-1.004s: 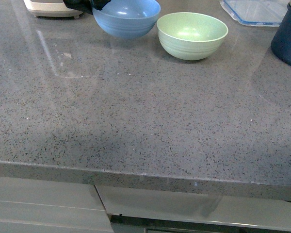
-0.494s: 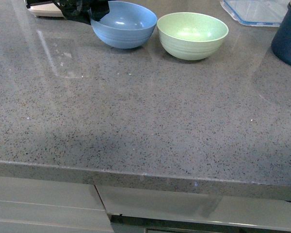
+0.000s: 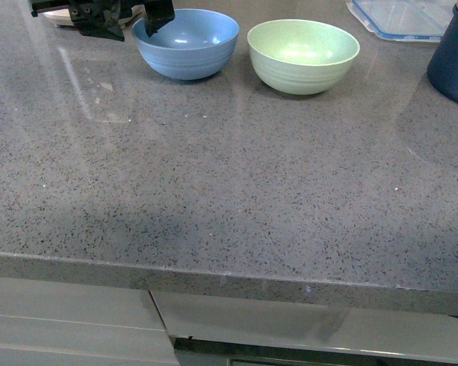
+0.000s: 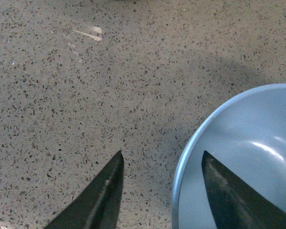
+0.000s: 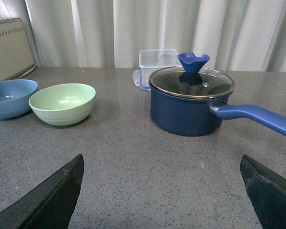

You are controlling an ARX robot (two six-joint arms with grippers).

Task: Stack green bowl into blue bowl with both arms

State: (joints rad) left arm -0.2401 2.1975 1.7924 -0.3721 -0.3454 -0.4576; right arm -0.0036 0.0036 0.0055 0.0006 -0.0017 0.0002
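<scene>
The blue bowl (image 3: 187,43) stands upright on the grey counter at the back left. The green bowl (image 3: 303,55) stands just to its right, a small gap between them. My left gripper (image 3: 130,23) is open and straddles the blue bowl's left rim. In the left wrist view one finger (image 4: 229,191) is inside the bowl (image 4: 248,138) and the other is outside over the counter, the left gripper (image 4: 162,153) holding nothing. My right gripper (image 5: 161,160) is open and empty low over the counter, well away from the green bowl (image 5: 63,102) and the blue bowl (image 5: 9,98).
A dark navy pot (image 5: 190,107) with a glass lid and a long handle stands right of the bowls; it also shows at the front view's right edge (image 3: 452,61). A clear plastic container (image 3: 401,17) lies behind it. A beige appliance (image 5: 9,47) stands at the back left. The counter's front edge (image 3: 229,271) is near.
The blue bowl has come down from a raised, tilted hold to stand flat on the counter, a little further left. My left gripper has opened and let go of its rim.
</scene>
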